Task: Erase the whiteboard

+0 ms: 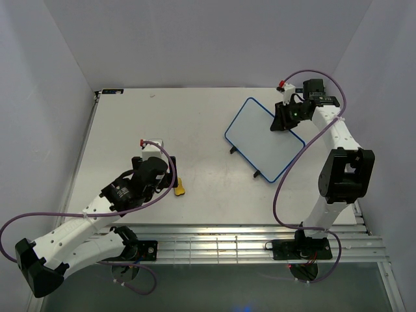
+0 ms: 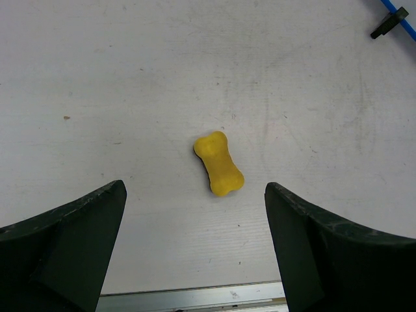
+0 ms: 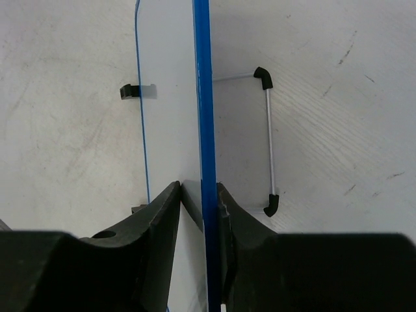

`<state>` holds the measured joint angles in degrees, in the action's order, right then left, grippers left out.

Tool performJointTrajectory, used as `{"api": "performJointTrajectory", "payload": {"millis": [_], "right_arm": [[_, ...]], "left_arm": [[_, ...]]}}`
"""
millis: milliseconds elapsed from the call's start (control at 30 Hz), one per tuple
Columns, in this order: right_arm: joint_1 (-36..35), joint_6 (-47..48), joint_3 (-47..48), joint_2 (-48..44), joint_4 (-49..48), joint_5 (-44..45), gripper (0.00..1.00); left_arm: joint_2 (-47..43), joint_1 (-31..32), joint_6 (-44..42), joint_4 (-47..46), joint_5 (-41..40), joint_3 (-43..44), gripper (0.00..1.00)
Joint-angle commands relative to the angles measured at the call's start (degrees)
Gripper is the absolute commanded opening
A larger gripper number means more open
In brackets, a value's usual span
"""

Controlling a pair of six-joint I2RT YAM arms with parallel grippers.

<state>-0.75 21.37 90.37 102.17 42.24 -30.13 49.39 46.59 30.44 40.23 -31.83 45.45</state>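
Right wrist: blank whiteboard (image 3: 172, 97) in hand (image 3: 198, 190)

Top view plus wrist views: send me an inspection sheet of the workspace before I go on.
Surface: white table, faint scuffs and a few specks.
Job's things: whiteboard, no marks seen on its face; yellow eraser lies apart on the table.
Clutter: nothing seen.
Grippers: left gripper open above the eraser; right gripper closed on the whiteboard's blue edge.
Cables: purple cables loop off both arms.
Surroundings: plain white walls; slatted metal rail at the near edge.
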Motion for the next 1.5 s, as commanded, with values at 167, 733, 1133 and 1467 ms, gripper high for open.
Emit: {"api": "performJointTrajectory", "payload": {"millis": [167, 733, 1133, 1467], "right_arm": [[-0.13, -0.54, 5.08, 2.77, 2.67, -1.17, 0.35], [-0.12, -3.87, 4.73, 1.80, 1.44, 15.17, 0.75], [-0.21, -6.51, 4.91, -3.11, 1.35, 17.30, 0.90], [-0.21, -19.58, -6.21, -19.16, -6.36, 25.03, 0.90]], "left_arm": [[-0.70, -0.27, -0.90, -1.38, 0.90, -0.19, 0.98], [-1.22, -0.18, -1.34, -1.64, 1.69, -0.28, 0.98], [-2.63, -0.36, 1.73, -0.50, -2.79, -0.10, 0.98], [-1.66, -10.01, 2.53, -1.11, -2.28, 1.13, 0.98]]}}
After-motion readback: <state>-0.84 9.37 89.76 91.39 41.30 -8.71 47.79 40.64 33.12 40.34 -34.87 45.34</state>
